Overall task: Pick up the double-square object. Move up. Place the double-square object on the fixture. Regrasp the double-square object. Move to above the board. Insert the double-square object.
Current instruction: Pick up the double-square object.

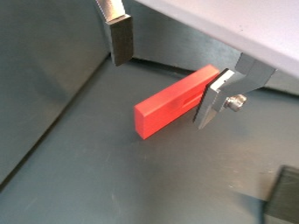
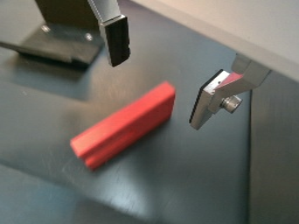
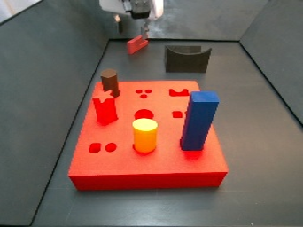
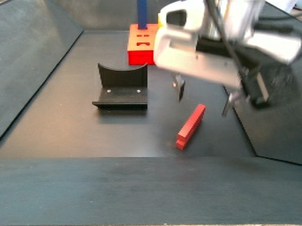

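Hovering low over the dark floor, claw point(image 2: 158, 79) spread wide, gripping nothing. Between its fingers point(image 1: 121, 39), the double-square object point(image 2: 124, 123) lying flat on the floor. Nearby, the fixture point(image 4: 122, 86). Farther back, the board point(image 3: 148, 146).

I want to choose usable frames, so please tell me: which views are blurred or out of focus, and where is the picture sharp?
In a side view the gripper and arm are smeared and soft, while the double-square object and fixture stay fairly crisp. In both wrist views the fingers look slightly soft. In a side view the board is sharp and evenly lit.
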Controlling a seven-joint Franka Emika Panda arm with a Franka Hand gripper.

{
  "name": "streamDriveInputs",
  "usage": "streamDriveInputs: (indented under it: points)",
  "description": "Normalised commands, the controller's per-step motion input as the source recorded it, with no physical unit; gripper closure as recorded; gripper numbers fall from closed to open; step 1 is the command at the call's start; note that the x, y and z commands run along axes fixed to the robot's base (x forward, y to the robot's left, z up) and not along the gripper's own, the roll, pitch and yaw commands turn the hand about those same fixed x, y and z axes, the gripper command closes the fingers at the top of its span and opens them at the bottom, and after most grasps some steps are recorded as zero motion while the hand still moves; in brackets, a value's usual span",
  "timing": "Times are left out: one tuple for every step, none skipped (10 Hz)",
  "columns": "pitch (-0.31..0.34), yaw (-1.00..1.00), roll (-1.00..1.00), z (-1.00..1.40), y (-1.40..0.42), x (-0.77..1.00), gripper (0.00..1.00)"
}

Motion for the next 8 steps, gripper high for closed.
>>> streamDriveInputs:
  points:
    - [0.0, -0.6, 0.0, -1.0, 0.16, 0.0, 0.0]
    - [0.0, -0.55, 0.04, -1.0, 0.0, 0.08, 0.0]
    - [-0.001, -0.49, 0.13, -1.0, -0.14, 0.12, 0.0]
    - [-0.026, -0.38, 0.17, -1.0, -0.22, 0.09, 0.0]
    - [0.023, 0.0, 0.0, 0.0, 0.0, 0.02, 0.0]
    - [0.0, 0.0, 0.0, 0.0, 0.03, 0.0, 0.0]
    - [0.0, 0.0, 0.0, 0.0, 0.0, 0.0, 0.0]
    - [0.0, 0.0, 0.0, 0.0, 0.0, 0.0, 1.0]
